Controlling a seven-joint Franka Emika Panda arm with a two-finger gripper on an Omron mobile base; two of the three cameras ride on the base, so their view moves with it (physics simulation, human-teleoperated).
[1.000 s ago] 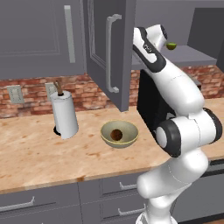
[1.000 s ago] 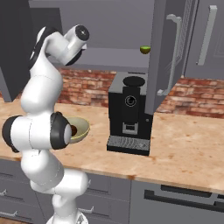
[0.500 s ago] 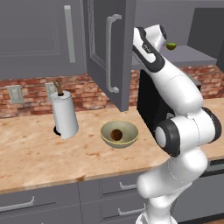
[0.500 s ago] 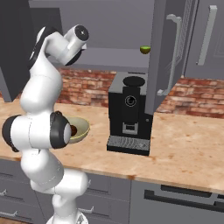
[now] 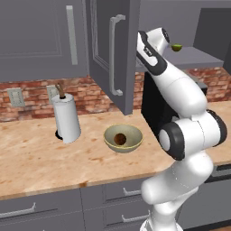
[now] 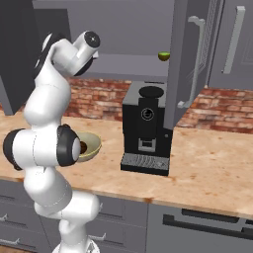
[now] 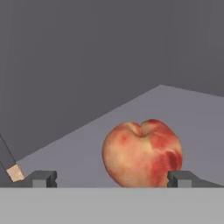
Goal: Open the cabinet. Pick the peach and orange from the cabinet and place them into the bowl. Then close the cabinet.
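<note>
Gripper [image 7: 111, 178] jaws spread wide, nothing held; the two finger tips sit at the bottom of the hand view with the peach [image 7: 142, 153] between them, slightly right of centre. Fingers look level with the fruit's lower half, so this reads as the approach just ahead of a close. Peach rests on the grey cabinet shelf [image 7: 87, 144], cleft up, red blush to the right, paler yellow left.

In the left base view the arm reaches up into the open cabinet [image 5: 113, 49] at upper centre, wrist at shelf height, which is why the hand looks along the shelf rather than down. Cabinet door swung out toward the camera, tall bar handle [image 5: 113, 54] facing forward, giving the arm room to enter.

Peach [image 5: 176, 46] sits on the shelf in the upper right of the left base view; it is the target.

Bowl [image 5: 123, 137] on the desk [image 5: 36, 162] at centre, below the open door, a short drop from the shelf. The orange [image 5: 119, 138] already lies inside it as a dull brownish ball. So peach is the one left, then the door.

Paper-towel roll [image 5: 66, 118] stands left of the bowl; black coffee machine [image 6: 146, 128] stands to its right, under the shelf.
</note>
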